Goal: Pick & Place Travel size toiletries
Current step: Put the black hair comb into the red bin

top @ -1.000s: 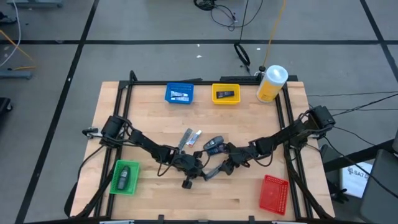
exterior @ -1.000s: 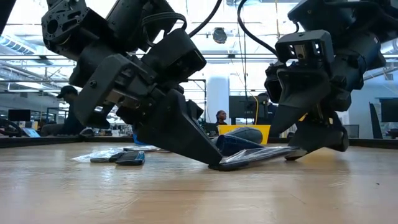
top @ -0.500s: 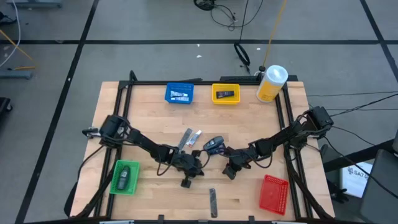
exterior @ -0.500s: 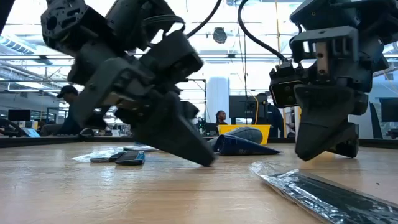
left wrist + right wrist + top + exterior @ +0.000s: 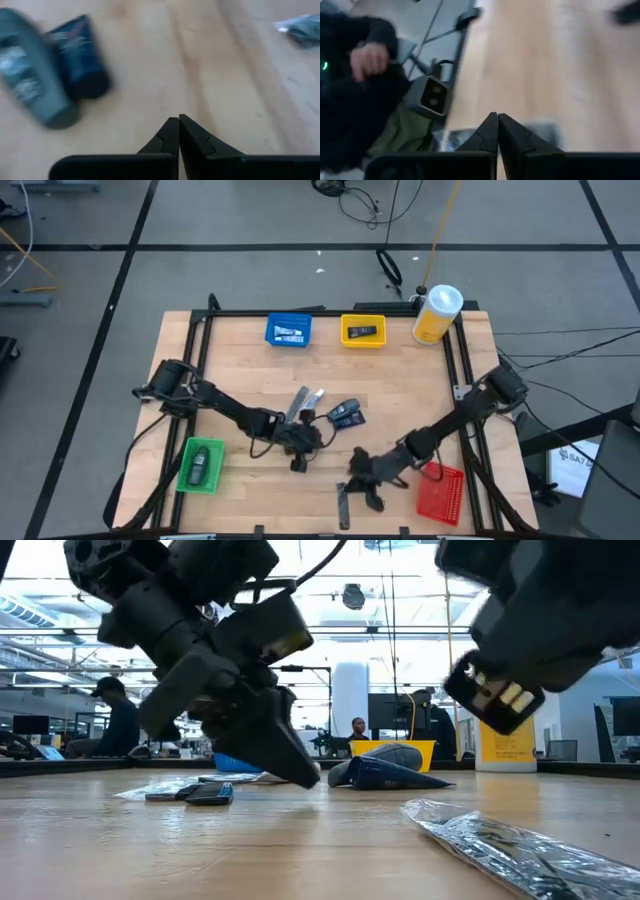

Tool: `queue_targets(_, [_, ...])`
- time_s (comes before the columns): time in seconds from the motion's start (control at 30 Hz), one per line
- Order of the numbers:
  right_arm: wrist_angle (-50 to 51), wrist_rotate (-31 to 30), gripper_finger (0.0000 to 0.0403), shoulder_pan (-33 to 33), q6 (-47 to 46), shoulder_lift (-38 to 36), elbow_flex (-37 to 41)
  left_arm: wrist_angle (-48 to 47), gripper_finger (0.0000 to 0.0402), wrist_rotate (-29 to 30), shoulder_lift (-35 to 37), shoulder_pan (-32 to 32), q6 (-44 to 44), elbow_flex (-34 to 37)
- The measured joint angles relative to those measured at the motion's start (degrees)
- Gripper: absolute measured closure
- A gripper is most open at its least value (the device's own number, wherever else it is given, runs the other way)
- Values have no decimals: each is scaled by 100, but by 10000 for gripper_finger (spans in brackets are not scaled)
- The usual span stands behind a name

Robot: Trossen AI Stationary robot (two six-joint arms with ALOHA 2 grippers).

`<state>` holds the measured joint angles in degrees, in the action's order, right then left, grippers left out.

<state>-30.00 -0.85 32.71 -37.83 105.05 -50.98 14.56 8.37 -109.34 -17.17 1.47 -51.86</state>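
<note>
A dark sachet (image 5: 343,505) now lies loose at the worktop's (image 5: 240,370) near edge, dropped from between the arms a second ago. The right claw (image 5: 368,492), shut and empty, swings beside it; the left claw (image 5: 297,463), shut and empty, has pulled back mid-worktop. The sachet needs regrasping.

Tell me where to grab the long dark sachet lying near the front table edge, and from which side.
Grip the dark sachet across its narrow width near mid-length, coming straight down from above. It lies flat and runs front-to-back, so the fingers would probably best straddle its long sides. The right gripper, fingers shut, is beside it.
</note>
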Motion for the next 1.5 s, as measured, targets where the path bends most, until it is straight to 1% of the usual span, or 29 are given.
queue_targets(0.13, [94, 494, 402, 52, 384, 620, -536, -666, 392, 548, 355, -48, 176, -7])
queue_targets(0.2, [271, 529, 402, 46, 582, 784, -730, -871, 392, 741, 535, -123, 209, -7])
queue_targets(0.27, [476, 376, 402, 43, 716, 877, -844, -1020, 392, 920, 683, -218, 217, 0])
queue_targets(0.37, [869, -193, 402, -14, 758, 892, -835, -1064, 392, 1153, 792, -347, 208, 46])
queue_targets(0.43, [1130, -750, 402, -110, 817, 887, -840, -1202, 392, 1370, 885, -420, 208, 66])
queue_targets(0.53, [1270, -1846, 402, -282, 921, 885, -842, -1467, 392, 1700, 1106, -488, 218, 66])
queue_targets(0.63, [1259, -3330, 402, -417, 589, 882, -842, -1400, 392, 1756, 1269, -509, 327, 55])
queue_targets(0.67, [1273, -3702, 402, -437, 490, 820, -840, -1439, 392, 1729, 1303, -517, 359, 59])
queue_targets(0.7, [1328, -3963, 403, -446, 496, 706, -834, -1379, 392, 1682, 1308, -531, 382, 63])
queue_targets(0.73, [1378, -4062, 403, -446, 651, 551, -831, -1285, 392, 1590, 1304, -539, 403, 63])
queue_targets(0.77, [1360, -4036, 403, -437, 833, 399, -832, -1209, 392, 1466, 1298, -544, 410, 83])
queue_targets(0.8, [1357, -3872, 403, -426, 917, 273, -846, -1091, 392, 1286, 1288, -544, 415, 132])
queue_targets(0.87, [1460, -3400, 403, -385, 953, 42, -824, -670, 392, 747, 1159, -528, 382, 211])
queue_targets(0.93, [1589, -2799, 403, -365, 1028, -65, -757, -436, 392, 377, 962, -494, 384, 257])
queue_targets(0.97, [1521, -2466, 403, -371, 1034, -59, -757, -286, 392, 324, 837, -467, 462, 258])
queue_targets(1.03, [1546, -2104, 403, -372, 1008, -37, -705, -152, 392, 323, 590, -360, 732, 256])
queue_targets(1.17, [1488, -1418, 403, -453, 904, 421, -700, -102, 392, 282, 138, -40, 1184, 258])
queue_targets(1.27, [1075, -931, 403, -591, 1016, 845, -693, 402, 392, -143, -154, 210, 1225, 243])
queue_targets(1.33, [564, -812, 403, -704, 1166, 1076, -704, 984, 392, -564, -391, 335, 1077, 240])
queue_targets(1.4, [43, -1033, 403, -806, 1284, 1298, -707, 1384, 392, -886, -500, 395, 852, 244])
queue_targets(1.47, [-168, -1299, 403, -867, 1382, 1362, -709, 1371, 392, -982, -423, 404, 750, 249])
queue_targets(1.5, [-171, -1405, 403, -881, 1474, 1353, -707, 1156, 392, -964, -278, 393, 743, 261])
